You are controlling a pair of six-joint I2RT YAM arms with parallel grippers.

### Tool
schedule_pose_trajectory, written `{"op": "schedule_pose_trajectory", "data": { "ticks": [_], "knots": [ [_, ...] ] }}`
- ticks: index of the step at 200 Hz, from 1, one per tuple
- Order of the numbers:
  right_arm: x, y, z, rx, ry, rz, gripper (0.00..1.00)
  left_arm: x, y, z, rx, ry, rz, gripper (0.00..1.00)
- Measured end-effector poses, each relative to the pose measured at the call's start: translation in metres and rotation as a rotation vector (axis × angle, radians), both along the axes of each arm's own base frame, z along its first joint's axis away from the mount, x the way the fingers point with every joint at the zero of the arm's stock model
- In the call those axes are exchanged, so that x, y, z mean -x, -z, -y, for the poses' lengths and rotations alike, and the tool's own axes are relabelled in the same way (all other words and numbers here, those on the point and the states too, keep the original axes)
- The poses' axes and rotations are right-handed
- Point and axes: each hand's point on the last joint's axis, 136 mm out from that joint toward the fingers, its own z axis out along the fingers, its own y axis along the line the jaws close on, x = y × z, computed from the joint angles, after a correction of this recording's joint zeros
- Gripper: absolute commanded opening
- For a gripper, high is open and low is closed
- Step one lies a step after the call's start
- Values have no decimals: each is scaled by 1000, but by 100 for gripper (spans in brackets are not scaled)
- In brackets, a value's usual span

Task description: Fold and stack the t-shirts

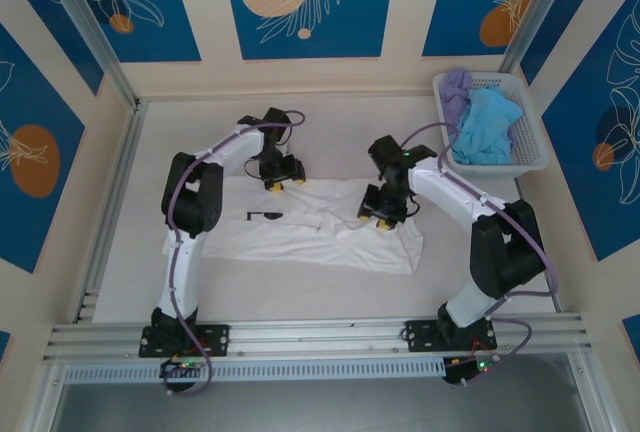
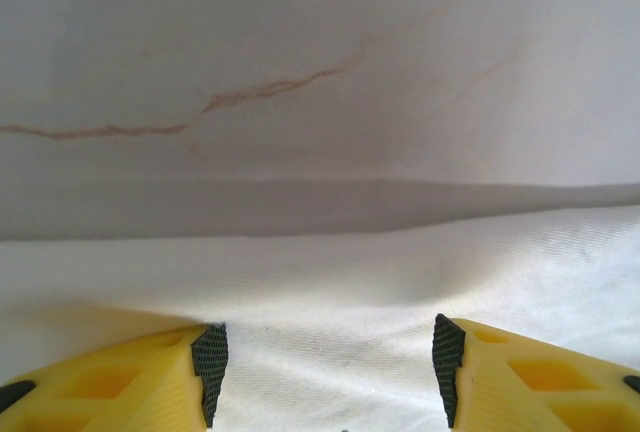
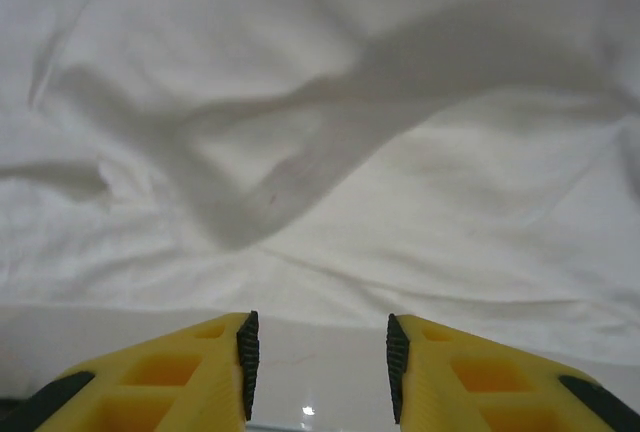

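The white t-shirt point(image 1: 320, 227) lies spread flat in the middle of the table point(image 1: 200, 292), its small dark chest mark point(image 1: 263, 216) facing up on the left half.

The left gripper point(image 1: 281, 174) is at the far edge of this shirt, just beyond the chest mark. In the left wrist view the left gripper point(image 2: 328, 362) has its 2 yellow fingers point(image 2: 120, 382) set wide apart. White cloth point(image 2: 330, 282) lies under and between them, and nothing is pinched. Beyond the shirt's edge, bare marbled table point(image 2: 300, 52) shows.

The right gripper point(image 1: 385, 214) hangs low over the right half of the shirt. In the right wrist view the right gripper point(image 3: 318, 352) has its jaws parted to a moderate gap and holds nothing. The rumpled shirt point(image 3: 320, 152) spreads out ahead of the fingertips, with a strip of glossy table point(image 3: 310, 392) between them.

Well to the far right of the white shirt, a white lattice basket point(image 1: 530, 142) holds the light blue t-shirt point(image 1: 487, 127) and, beside it, the lavender t-shirt point(image 1: 455, 87), both bunched up.
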Motion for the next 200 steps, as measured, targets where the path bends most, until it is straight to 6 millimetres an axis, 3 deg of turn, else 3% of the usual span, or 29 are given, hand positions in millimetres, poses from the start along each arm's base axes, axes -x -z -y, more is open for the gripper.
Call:
{"op": "schedule_pose_trajectory", "data": {
  "ticks": [26, 61, 107, 142, 200],
  "knots": [
    [-24, 16, 23, 33, 28, 10, 37, 0, 1, 0, -1, -1, -3, 60],
    [-54, 38, 20, 47, -34, 4, 33, 0, 0, 0, -1, -1, -5, 60],
    [-60, 48, 15, 40, -87, 5, 29, 0, 0, 0, 1, -1, -5, 61],
    [-47, 52, 3, 31, -139, -7, 27, 0, 0, 0, 2, 1, -5, 61],
    [16, 60, -4, 47, -206, -77, 23, 0, 0, 1, 5, 18, -2, 62]
  ]
}}
